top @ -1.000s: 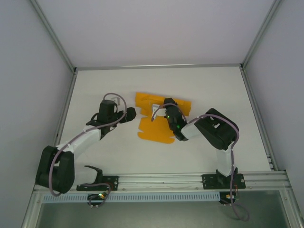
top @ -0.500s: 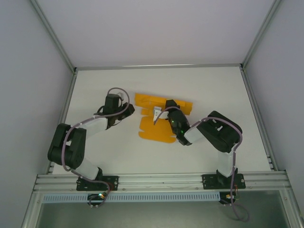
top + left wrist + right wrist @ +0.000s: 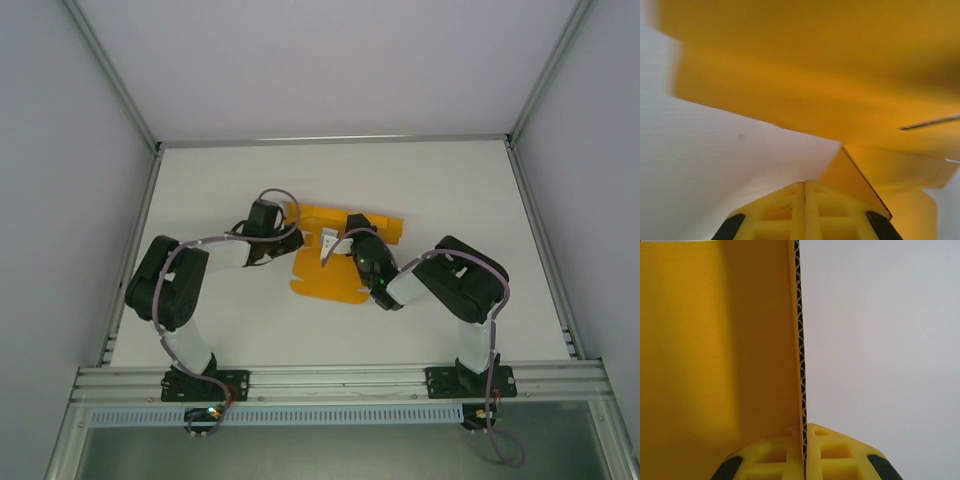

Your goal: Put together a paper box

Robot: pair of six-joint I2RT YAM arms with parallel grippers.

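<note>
Since the paper box is thin, light card that creases easily, I'd grip flap edges close to the folds. From above, I see it lying mid-table, and the left jaws have swung in from well aside to its left edge. Left wrist: those jaws are closed, no card visibly between them, the box just ahead. Right wrist: the right jaws pinch an upright flap's edge.

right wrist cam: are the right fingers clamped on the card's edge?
Yes, the right fingers meet on the paper box, its corrugated edge standing upright between them.
</note>
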